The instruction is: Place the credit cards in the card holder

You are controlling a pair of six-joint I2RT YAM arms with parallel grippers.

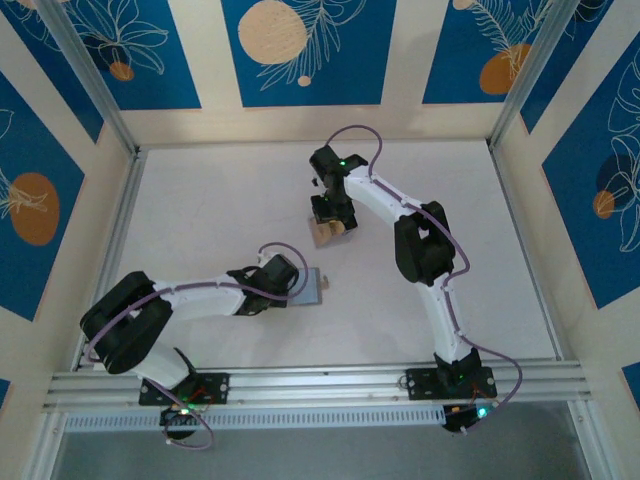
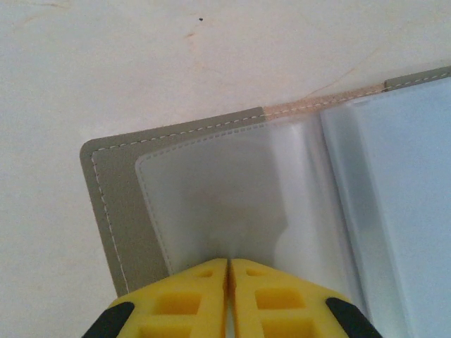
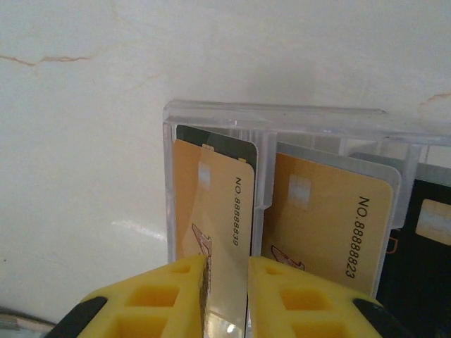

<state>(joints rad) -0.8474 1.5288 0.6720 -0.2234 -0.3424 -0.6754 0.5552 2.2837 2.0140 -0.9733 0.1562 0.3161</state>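
The card holder lies open on the table, grey outside with clear sleeves inside. My left gripper is shut, its yellow tips resting on the near edge of a sleeve; from above it sits on the holder. My right gripper is part open around a tan credit card tilted up from the left slot of a clear plastic case. A dark card stands behind it. Another tan card and a black card fill the slots to the right.
The white table is walled on three sides by blue-patterned panels. The clear case stands a short way behind the holder. An aluminium rail runs along the near edge by the arm bases.
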